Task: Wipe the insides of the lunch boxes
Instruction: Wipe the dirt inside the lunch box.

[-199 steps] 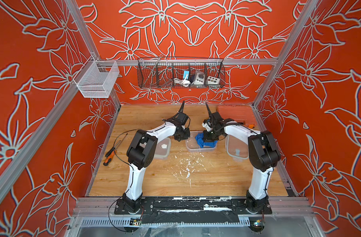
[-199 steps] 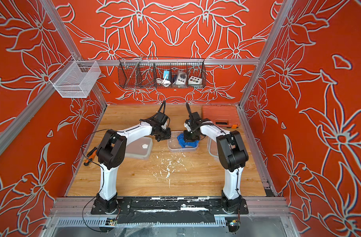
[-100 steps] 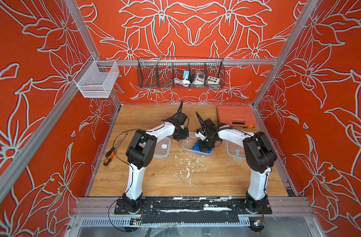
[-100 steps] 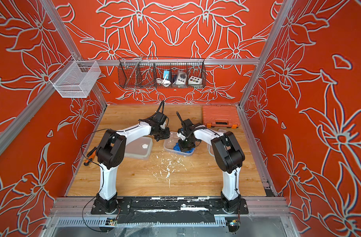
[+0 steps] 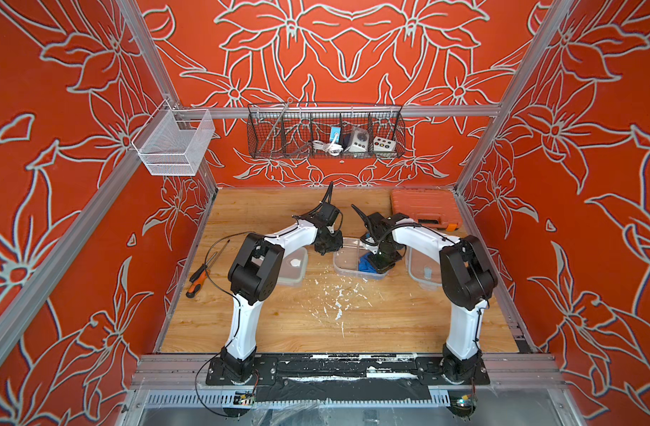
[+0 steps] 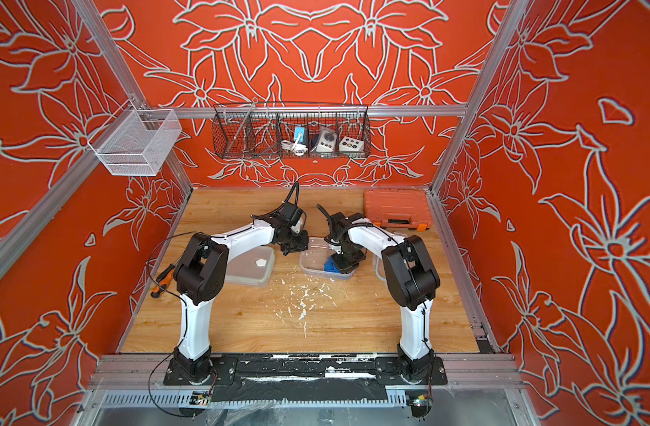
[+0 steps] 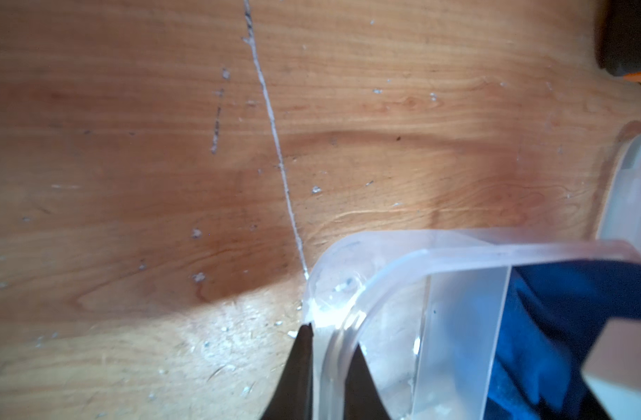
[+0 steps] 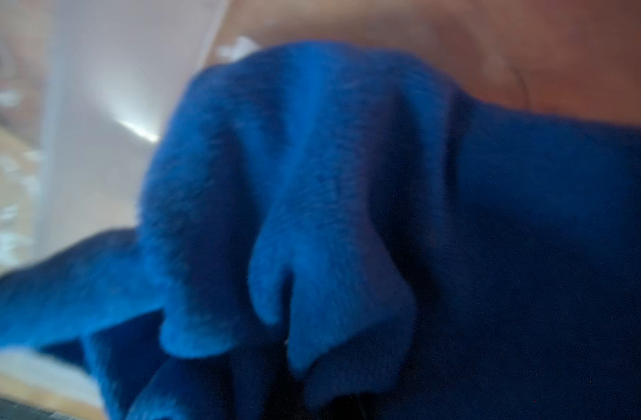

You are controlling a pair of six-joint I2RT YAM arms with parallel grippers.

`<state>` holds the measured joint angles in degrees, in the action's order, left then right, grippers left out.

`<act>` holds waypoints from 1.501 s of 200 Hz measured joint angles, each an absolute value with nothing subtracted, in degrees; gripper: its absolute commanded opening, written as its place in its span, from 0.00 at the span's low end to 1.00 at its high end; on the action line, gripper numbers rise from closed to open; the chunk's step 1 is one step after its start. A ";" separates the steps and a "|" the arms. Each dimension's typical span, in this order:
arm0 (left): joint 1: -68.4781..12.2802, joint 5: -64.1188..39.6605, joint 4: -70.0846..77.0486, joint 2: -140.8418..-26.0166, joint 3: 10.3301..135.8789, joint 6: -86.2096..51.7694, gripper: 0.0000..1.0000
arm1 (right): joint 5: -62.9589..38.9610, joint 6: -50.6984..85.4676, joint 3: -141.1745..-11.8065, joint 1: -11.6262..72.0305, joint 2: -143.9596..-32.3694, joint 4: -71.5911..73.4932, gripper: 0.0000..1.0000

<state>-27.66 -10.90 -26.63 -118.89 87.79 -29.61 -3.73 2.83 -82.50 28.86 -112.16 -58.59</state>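
Note:
A clear lunch box (image 5: 344, 258) (image 6: 311, 262) with an inner divider (image 7: 464, 327) sits mid-table. My left gripper (image 5: 330, 250) (image 6: 294, 250) (image 7: 331, 340) is shut on a corner of its rim (image 7: 457, 254), one finger outside and one inside. My right gripper (image 5: 380, 260) (image 6: 345, 263) is shut on a blue cloth (image 5: 366, 265) (image 6: 331, 265) (image 8: 311, 182) and presses it into the box's right half; the cloth hides its fingers in the right wrist view. A second clear container (image 5: 292, 265) (image 6: 255, 267) with a white patch lies left, partly under my left arm.
A clear lid-like piece (image 5: 423, 271) (image 7: 632, 189) lies right of the box, under my right arm. An orange tool case (image 5: 423, 206) stands at the back right. A screwdriver (image 5: 201, 271) lies by the left wall. White flakes (image 5: 338, 298) litter the wood in front of the box.
My right gripper swept the blue cloth leftward inside the box, then back toward its right side. My left gripper stayed clamped on the rim.

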 measured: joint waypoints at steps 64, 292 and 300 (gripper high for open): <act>-27.53 -12.08 -22.26 -118.52 85.89 -30.06 0.12 | 2.96 7.11 -87.09 27.16 -115.94 -54.78 0.00; -27.27 -8.99 -22.26 -118.06 85.69 -33.30 0.11 | -27.99 19.00 -90.52 22.11 -123.81 -33.67 0.00; -27.24 -8.75 -22.94 -118.34 86.30 -33.34 0.11 | -28.86 17.89 -90.52 22.09 -123.81 -34.20 0.00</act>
<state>-27.24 -8.75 -22.94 -118.34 86.30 -33.34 -28.86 17.89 -90.52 22.09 -123.81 -34.20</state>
